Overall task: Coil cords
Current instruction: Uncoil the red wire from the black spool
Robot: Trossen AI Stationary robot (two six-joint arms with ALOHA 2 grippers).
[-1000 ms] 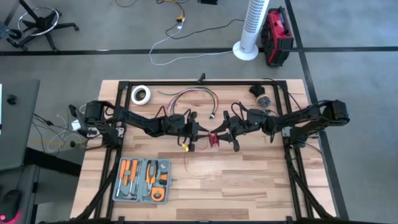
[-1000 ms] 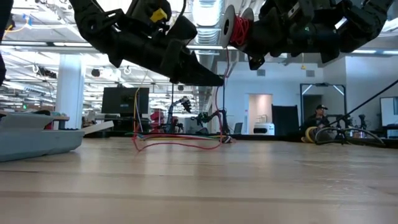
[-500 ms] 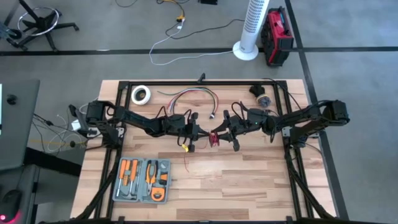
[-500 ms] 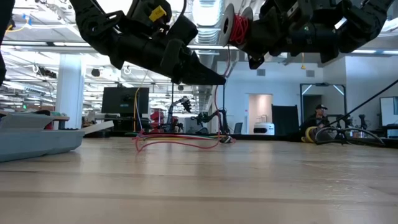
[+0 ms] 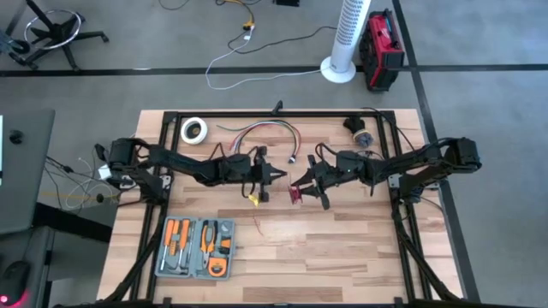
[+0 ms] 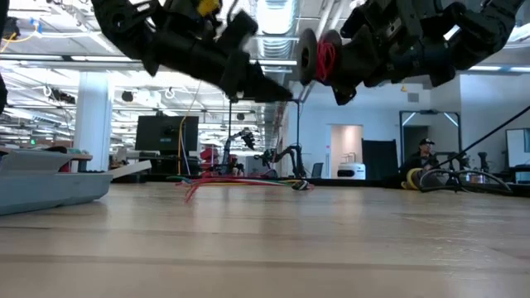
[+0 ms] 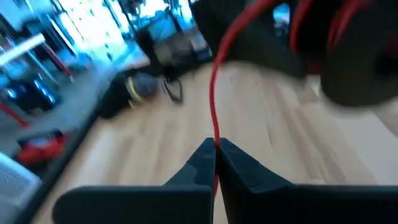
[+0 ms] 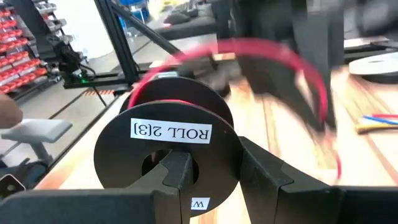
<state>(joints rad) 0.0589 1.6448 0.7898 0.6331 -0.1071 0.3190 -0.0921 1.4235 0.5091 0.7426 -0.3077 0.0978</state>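
From above, left hand (image 5: 272, 177) and right hand (image 5: 301, 184) nearly meeting over the middle of the counter (image 5: 342, 248), well beyond the tool tray (image 5: 197, 248), the right one gripping a black spool (image 5: 296, 192) wound with red wire (image 5: 295, 195). At counter height, spool and both hands held clear above the surface (loose coloured wires (image 6: 240, 182) lying flat far behind). Through the left wrist camera, fingers (image 7: 200, 163) pinched shut on the red wire; through the right, fingers (image 8: 177, 177) clamping the spool's label-side flange, wire looping toward the left hand.
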